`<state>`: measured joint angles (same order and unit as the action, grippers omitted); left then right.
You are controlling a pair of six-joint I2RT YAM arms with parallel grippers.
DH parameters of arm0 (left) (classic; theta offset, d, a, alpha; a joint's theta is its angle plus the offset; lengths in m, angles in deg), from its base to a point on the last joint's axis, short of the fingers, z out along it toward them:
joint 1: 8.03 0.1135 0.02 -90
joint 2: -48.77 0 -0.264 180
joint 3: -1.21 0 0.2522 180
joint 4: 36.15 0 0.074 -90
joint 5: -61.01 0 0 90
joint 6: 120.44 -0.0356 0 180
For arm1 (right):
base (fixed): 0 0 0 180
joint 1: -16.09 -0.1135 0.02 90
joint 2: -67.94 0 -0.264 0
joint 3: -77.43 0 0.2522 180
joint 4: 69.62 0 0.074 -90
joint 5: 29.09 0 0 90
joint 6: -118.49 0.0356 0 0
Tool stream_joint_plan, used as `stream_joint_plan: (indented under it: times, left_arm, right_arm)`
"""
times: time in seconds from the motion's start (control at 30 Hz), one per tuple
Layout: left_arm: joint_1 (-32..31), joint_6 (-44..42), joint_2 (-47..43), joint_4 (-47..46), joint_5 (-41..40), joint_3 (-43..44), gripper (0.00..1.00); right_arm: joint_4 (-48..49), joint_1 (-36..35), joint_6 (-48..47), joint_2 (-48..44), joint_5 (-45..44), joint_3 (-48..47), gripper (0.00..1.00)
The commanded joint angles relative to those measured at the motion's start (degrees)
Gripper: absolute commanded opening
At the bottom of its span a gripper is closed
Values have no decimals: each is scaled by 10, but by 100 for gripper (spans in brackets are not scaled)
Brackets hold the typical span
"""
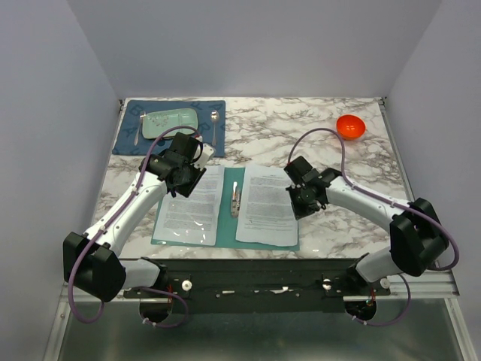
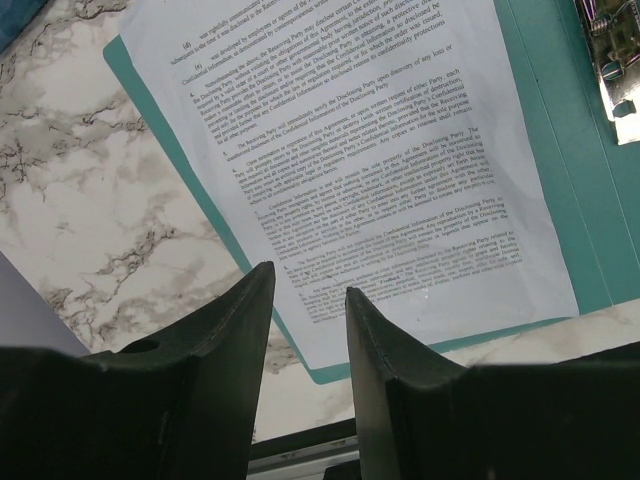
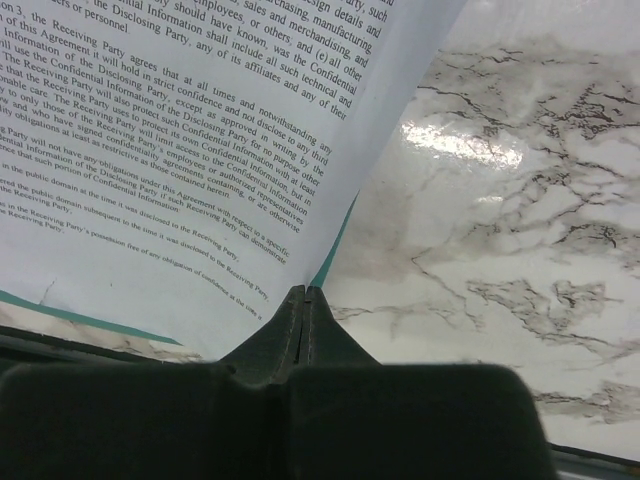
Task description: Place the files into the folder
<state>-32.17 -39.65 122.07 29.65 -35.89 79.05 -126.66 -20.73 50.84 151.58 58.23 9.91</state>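
The teal folder [image 1: 225, 219] lies open on the marble table, its metal clip [image 1: 235, 199] along the spine. One printed sheet [image 1: 189, 207] lies on its left half, another sheet [image 1: 267, 207] on its right half. My left gripper [image 1: 183, 179] hovers open and empty over the far end of the left sheet; the left wrist view shows the gripper [image 2: 307, 280], that sheet [image 2: 350, 150], the folder [image 2: 560, 130] and the clip [image 2: 615, 60]. My right gripper [image 1: 302, 197] is shut on the right sheet's right edge. In the right wrist view the gripper [image 3: 305, 292] pinches the sheet [image 3: 170, 150], lifting it off the folder [image 3: 335, 250].
A dark blue placemat [image 1: 203, 109] at the back left holds a pale green plate [image 1: 170, 122], a spoon [image 1: 215, 124] and a fork [image 1: 137, 128]. An orange bowl [image 1: 350, 126] sits at the back right. Grey walls enclose the table.
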Motion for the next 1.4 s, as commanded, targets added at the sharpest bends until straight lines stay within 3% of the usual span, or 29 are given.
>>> stream_joint_plan:
  times: [0.0,0.67,1.37]
  left_arm:
    - [-4,-5,0,5,-8,4,46]
    - [-4,-7,-2,4,-10,0,46]
    - [-4,-8,1,1,-7,-3,45]
  right_arm:
    - [-16,-10,-21,21,-20,-21,1]
    - [-37,-37,-44,87,-107,-71,0]
    - [-24,-70,8,81,-83,-72,0]
